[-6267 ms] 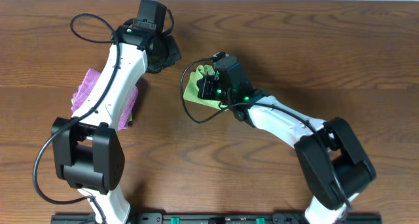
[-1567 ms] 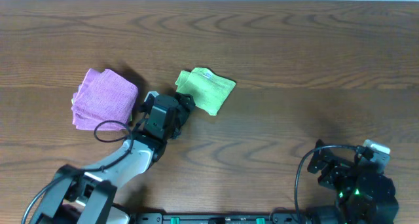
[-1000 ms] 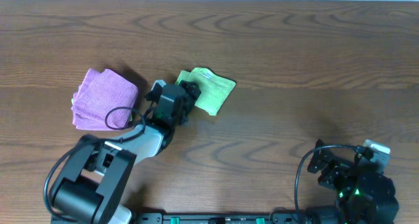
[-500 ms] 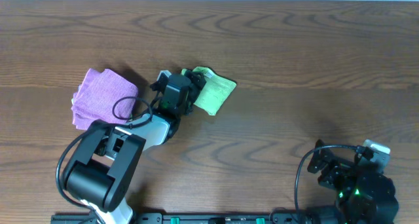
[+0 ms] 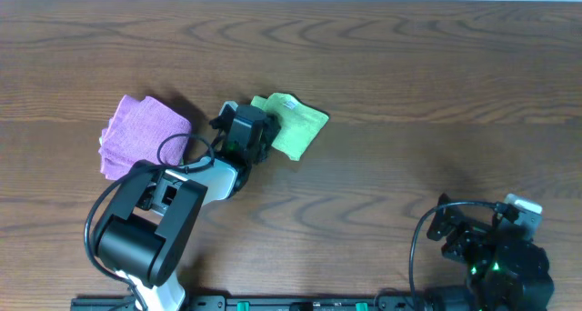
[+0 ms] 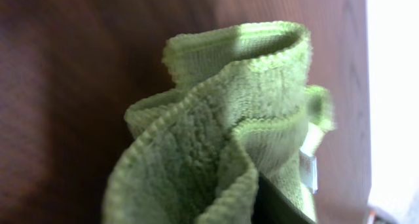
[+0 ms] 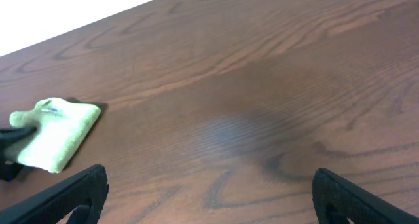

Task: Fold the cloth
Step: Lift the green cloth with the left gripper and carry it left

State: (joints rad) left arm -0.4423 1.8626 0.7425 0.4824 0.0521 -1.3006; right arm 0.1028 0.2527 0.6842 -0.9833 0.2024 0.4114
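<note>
Resting on one table (image 5: 409, 75): one cloth (image 5: 296, 125), one purple bundle (image 5: 136, 134).

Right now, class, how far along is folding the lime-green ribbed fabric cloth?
Done: the lime-green ribbed fabric cloth already lies in a small layered bundle. In hand: the left gripper appears to pinch its bunched edge. Left: squaring the fold; the right gripper sits open, away.

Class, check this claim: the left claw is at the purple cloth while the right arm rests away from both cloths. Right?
No. The left claw is at the green cloth, not the purple cloth; the overhead view shows it. The rest holds.
</note>
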